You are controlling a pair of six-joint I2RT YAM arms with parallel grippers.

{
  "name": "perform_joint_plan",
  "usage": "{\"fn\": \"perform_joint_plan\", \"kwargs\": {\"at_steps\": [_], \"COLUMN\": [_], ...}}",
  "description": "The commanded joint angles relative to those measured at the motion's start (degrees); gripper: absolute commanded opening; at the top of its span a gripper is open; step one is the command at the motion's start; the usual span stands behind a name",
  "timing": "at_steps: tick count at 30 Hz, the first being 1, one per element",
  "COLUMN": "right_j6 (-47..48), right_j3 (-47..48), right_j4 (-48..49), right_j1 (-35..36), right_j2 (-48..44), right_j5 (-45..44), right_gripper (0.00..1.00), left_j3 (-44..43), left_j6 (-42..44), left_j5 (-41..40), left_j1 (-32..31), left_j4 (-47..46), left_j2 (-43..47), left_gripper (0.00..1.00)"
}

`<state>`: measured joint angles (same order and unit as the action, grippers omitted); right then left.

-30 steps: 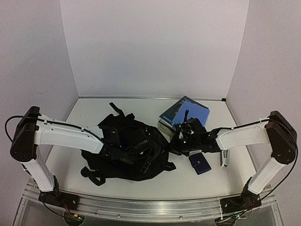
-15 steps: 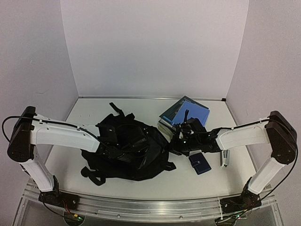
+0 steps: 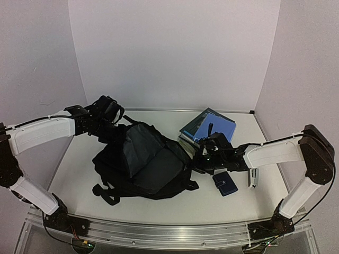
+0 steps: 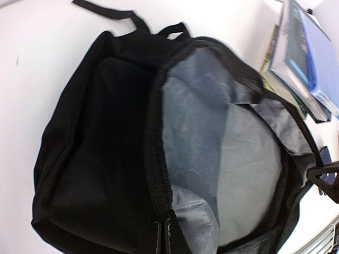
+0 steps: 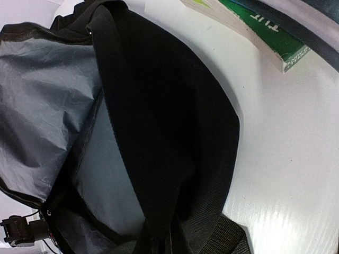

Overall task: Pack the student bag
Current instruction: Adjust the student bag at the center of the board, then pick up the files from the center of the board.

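On the white table (image 3: 159, 209) between pale walls, the left gripper (image 3: 114, 119) is raised and closed on the zipper rim of the student bag (image 3: 143, 164). The bag lies in the middle, its mouth wide open. The right gripper (image 3: 199, 161) pinches the opposite rim. If either thin fabric hold slips, the mouth may collapse before the books (image 3: 209, 127) go in.

Back right on the white table (image 3: 159, 209): stack of books (image 3: 207, 127), blue cover on top, skewed against the ones below. Green spine with white lettering lower in the stack, per the right wrist view. Nearer the front edge: dark-blue wallet (image 3: 225, 183), lying flat. Right of the wallet, near but apart: grey stapler (image 3: 253, 178), long axis toward the near edge. Plain pale walls (image 3: 175, 53) on three sides.
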<state>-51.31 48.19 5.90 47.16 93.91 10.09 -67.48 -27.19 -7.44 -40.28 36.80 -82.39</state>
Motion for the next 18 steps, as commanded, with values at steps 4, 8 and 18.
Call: {"fn": "perform_joint_plan", "kwargs": {"at_steps": [4,8,18], "right_j6": [-0.3,-0.8,-0.1], "right_j3": [-0.8,-1.5,-0.4], "right_j4": [-1.0,-1.2,-1.2], "right_j1": [-0.4,-0.4,-0.4], "right_j2": [-2.1,-1.8,-0.1], "right_j5": [-3.5,-4.1,-4.1], "right_gripper": [0.00,0.00,0.00], "left_j3": [-1.9,2.3,10.3], "left_j6": [7.5,5.2,0.7], "left_j5": [12.1,15.5,22.7], "left_j1": [11.6,16.8,18.3], "left_j4": [1.2,-1.3,-11.0], "left_j2": [-0.2,-0.6,-8.8], "left_gripper": [0.00,0.00,0.00]}}
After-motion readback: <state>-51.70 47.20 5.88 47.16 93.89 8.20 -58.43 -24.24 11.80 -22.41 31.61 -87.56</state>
